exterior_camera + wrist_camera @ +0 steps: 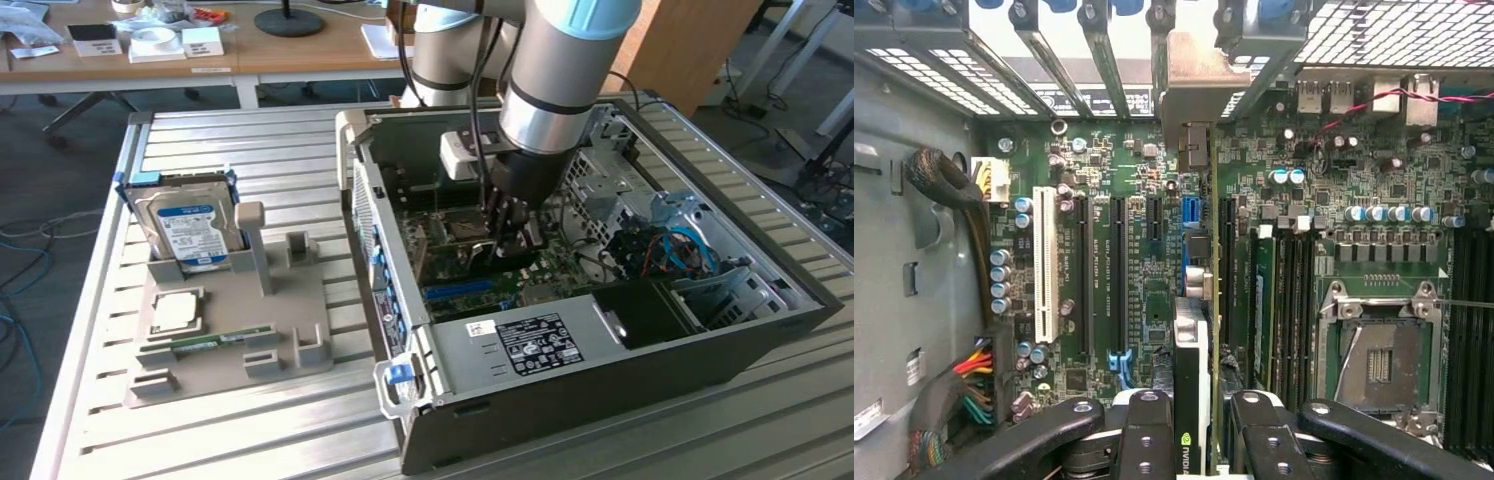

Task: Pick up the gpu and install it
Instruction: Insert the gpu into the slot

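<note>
One step done: pickup | exterior view: gripper (513,232) low inside the open computer case (627,370), just above the motherboard (447,290) | wrist view: fingers (1147,425) closed narrow on the gpu (1191,385), held edge-on over the motherboard's expansion slots (1119,280), grey bracket (1194,90) toward the motherboard's rear edge | remaining: seating, seemingly not yet pressed home.

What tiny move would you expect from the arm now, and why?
Probably a slow, straight push down toward the board. The gripper is deep inside the computer case, shut on the graphics card, which stands on edge in line with a long blue slot on the green board. Whether it is already seated I cannot tell.
</note>
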You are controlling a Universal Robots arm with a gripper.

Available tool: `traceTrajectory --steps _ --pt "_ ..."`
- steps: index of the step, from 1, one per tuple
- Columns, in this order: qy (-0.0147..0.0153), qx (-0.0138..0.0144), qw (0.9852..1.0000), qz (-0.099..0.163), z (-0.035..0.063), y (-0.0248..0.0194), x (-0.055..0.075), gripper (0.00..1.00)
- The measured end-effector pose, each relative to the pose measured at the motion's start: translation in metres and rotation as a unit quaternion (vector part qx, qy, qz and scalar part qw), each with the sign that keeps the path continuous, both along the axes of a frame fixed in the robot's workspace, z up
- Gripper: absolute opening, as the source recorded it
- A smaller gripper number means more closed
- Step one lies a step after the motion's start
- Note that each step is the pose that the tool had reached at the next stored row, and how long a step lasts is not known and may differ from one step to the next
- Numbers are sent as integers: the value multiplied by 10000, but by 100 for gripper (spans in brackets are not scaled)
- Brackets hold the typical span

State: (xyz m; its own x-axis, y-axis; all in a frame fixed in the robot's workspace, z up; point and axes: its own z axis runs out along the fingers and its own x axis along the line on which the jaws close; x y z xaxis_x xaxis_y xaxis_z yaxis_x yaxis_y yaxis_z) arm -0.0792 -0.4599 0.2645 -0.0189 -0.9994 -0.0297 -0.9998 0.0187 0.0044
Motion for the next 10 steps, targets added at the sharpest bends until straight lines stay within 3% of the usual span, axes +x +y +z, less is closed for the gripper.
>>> traceTrajectory --steps 10 --pt "0 1 10000 0 -2 0 -32 27"
